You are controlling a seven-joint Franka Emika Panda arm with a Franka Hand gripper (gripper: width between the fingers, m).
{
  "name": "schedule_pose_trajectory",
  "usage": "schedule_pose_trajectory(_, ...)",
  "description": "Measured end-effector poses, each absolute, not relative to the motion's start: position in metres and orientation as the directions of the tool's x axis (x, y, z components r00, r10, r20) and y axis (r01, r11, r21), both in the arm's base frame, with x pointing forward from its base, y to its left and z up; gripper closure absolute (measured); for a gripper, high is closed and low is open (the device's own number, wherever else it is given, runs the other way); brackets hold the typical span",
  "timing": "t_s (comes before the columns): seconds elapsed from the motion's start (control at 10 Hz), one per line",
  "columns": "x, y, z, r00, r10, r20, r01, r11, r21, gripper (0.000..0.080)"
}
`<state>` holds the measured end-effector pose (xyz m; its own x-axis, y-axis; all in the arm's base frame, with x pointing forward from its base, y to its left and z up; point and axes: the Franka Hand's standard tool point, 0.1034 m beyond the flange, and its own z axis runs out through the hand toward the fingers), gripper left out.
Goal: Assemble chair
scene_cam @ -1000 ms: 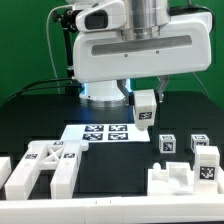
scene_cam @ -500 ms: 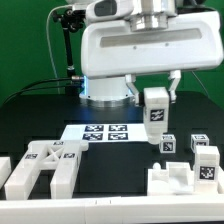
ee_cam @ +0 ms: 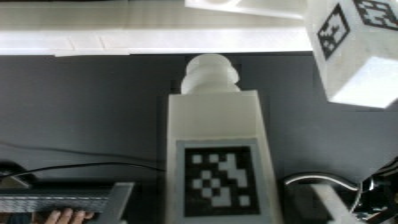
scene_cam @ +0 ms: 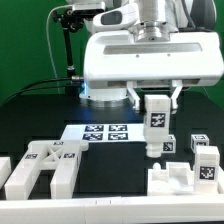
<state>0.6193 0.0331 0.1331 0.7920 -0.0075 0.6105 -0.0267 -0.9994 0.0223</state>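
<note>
I see the chair's glossy white plastic bar (scene_cam: pixel 156 122), a blocky post with a black-and-white square tag and a rounded peg at one end, held upright with the gripper (scene_cam: pixel 157 99) clamped on its upper part. It hangs just beside small white tagged cubes (scene_cam: pixel 169 145). A white H-shaped frame (scene_cam: pixel 45 165) lies well apart on the matte black table (scene_cam: pixel 30 120), before a green backdrop (scene_cam: pixel 25 40).

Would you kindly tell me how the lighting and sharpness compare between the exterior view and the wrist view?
Exterior view: bright, even light; the large white robot arm is nearly washed out, yet the tags on the thin flat white marker board are legible. Wrist view: the long white plastic bar is sharp, while the white tagged block looks softer.
</note>
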Motion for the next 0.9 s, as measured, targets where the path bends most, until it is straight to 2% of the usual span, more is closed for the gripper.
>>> schedule_pose_trajectory(0.2, 0.621, 0.038, 0.126, 0.809, -0.007, 0.587, -0.02, -1.0, 0.017, 0.0514)
schedule_pose_trajectory(0.3, 0.623, 0.041, 0.116, 0.814, -0.001, 0.581, -0.015, -1.0, 0.019, 0.0514)
schedule_pose_trajectory(0.9, 0.624, 0.047, 0.096, 0.823, 0.011, 0.568, -0.004, -1.0, 0.026, 0.0514)
